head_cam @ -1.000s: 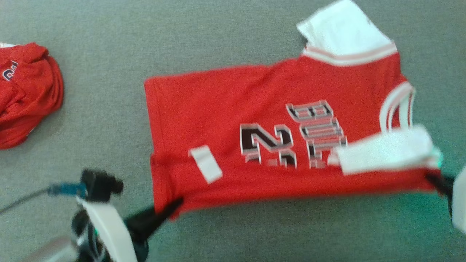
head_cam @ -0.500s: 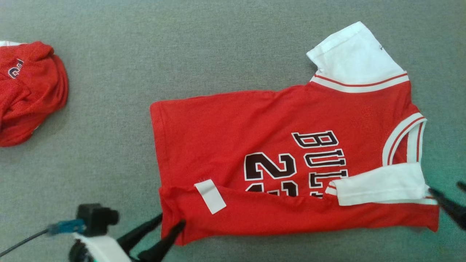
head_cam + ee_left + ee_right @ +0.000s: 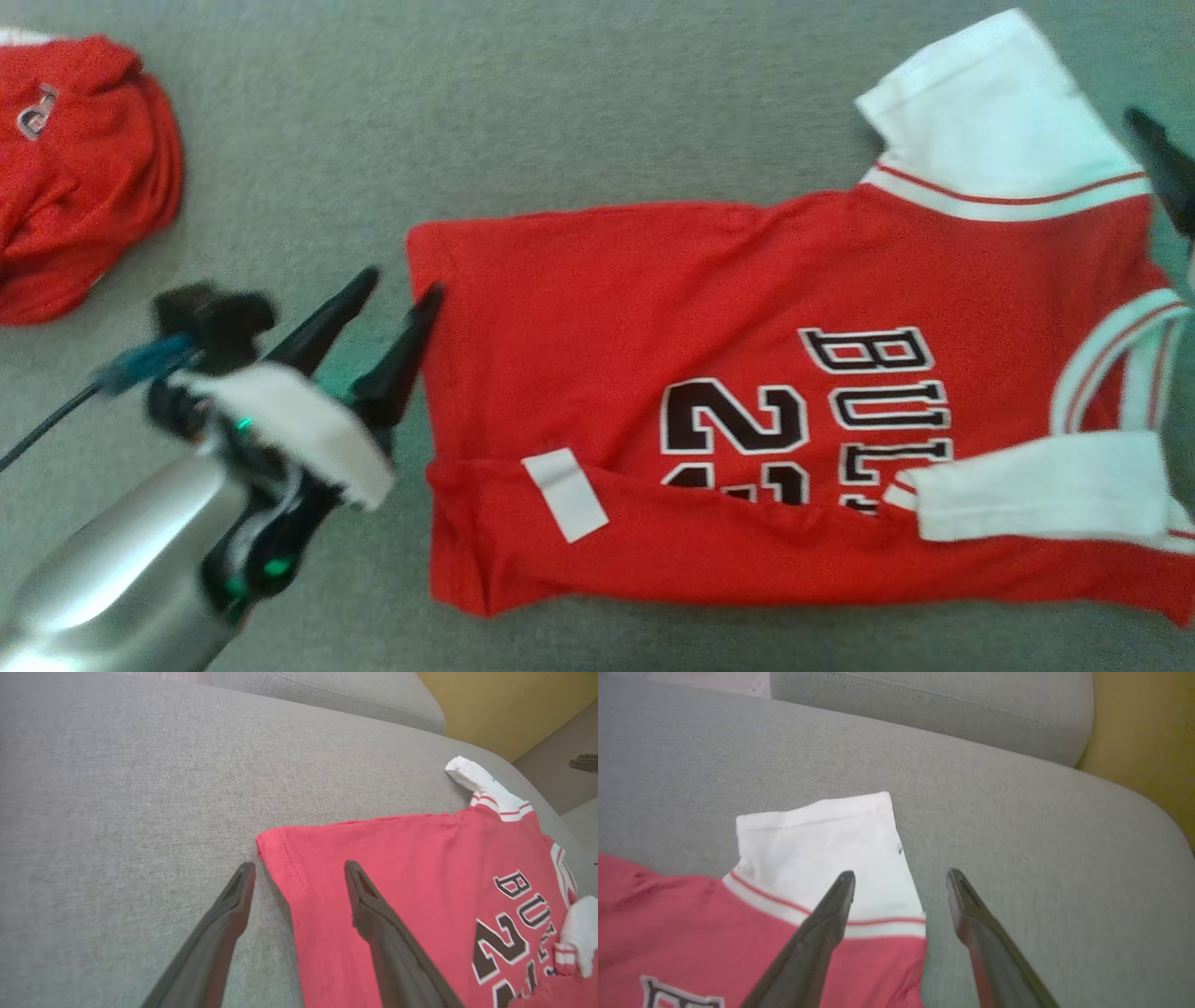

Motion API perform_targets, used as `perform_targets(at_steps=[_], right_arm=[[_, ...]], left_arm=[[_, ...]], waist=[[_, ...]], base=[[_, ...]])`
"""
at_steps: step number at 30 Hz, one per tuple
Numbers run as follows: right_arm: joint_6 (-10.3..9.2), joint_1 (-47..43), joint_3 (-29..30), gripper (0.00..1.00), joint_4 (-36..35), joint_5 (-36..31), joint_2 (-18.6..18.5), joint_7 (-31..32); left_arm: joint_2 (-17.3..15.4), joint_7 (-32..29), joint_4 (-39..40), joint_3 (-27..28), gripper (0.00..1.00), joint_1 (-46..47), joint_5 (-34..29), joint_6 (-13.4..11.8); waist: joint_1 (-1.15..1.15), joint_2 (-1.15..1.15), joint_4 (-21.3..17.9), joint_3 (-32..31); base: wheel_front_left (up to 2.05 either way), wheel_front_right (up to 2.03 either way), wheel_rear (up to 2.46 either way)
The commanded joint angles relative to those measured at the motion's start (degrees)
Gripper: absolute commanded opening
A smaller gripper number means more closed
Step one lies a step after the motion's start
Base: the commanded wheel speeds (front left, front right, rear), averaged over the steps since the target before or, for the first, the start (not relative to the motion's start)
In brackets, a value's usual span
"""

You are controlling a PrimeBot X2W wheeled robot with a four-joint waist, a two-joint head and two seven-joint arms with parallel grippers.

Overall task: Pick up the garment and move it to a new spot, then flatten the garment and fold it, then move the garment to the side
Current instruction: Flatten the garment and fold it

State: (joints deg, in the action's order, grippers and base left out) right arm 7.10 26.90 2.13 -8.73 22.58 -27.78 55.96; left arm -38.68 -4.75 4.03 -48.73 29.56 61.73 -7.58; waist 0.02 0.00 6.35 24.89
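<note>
1. We count two grippers, both with their fingers spread wide and gripping nothing.
2. The one garment [image 3: 709, 308] of the task, a red jersey, lies flat on the grey sofa cushion [image 3: 560, 112], stretched between the two grippers.
3. The left gripper [image 3: 299, 865] is at the garment's hem corner. The hem edge runs between its fingers, one finger over bare cushion and the other over red cloth. We cannot tell whether they touch.
4. The right gripper [image 3: 901, 873] is at the far white sleeve [image 3: 822, 858]. One finger is over the sleeve and the other over bare cushion just beside it.
5. We count two white sleeves. The second sleeve [image 3: 1036, 485] is folded in onto the red cloth, nearer the robot than the right gripper.
6. One white label [image 3: 565, 481] sits on the folded-over near strip, to the right of the left gripper.
7. A second red garment [image 3: 75, 177] lies bunched, well apart to the left of the left gripper.
</note>
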Motion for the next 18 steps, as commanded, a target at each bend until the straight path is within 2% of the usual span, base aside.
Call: perform_targets(at_steps=[1, 5, 6, 10, 18], right_arm=[[0.39, 2.12, -1.02, 1.00, 1.32, -2.26, -0.79, -1.50], [0.39, 8.22, -2.18, 1.00, 11.30, -5.82, 1.14, -4.90], [0.39, 8.22, -2.18, 1.00, 11.30, -5.82, 1.14, -4.90], [0.39, 11.81, -2.38, 1.00, 18.13, -7.67, 2.39, -5.79], [0.39, 14.07, -3.30, 1.00, 23.95, -8.11, 3.29, -5.90]], left_arm=[[-0.31, -0.53, -1.21, 1.26, 1.00, 2.88, -1.19, 0.86], [4.80, -1.68, -7.67, -1.01, 1.00, 7.35, -2.53, 3.35], [4.80, -1.68, -7.67, -1.01, 1.00, 7.35, -2.53, 3.35], [8.48, -1.51, -12.32, -1.70, 1.00, 10.25, -2.48, 5.69], [11.45, -2.22, -17.35, -2.67, 1.00, 13.32, -2.11, 8.88]], waist=[[-0.02, 0.00, 2.75, 2.54], [-0.02, 0.00, 5.04, 4.04], [-0.02, 0.00, 5.04, 4.04], [-0.02, 0.00, 6.48, 4.90], [-0.02, 0.00, 6.30, 4.94]], base=[[0.00, 0.00, 0.00], [0.00, 0.00, 0.00], [0.00, 0.00, 0.00], [0.00, 0.00, 0.00], [0.00, 0.00, 0.00]])
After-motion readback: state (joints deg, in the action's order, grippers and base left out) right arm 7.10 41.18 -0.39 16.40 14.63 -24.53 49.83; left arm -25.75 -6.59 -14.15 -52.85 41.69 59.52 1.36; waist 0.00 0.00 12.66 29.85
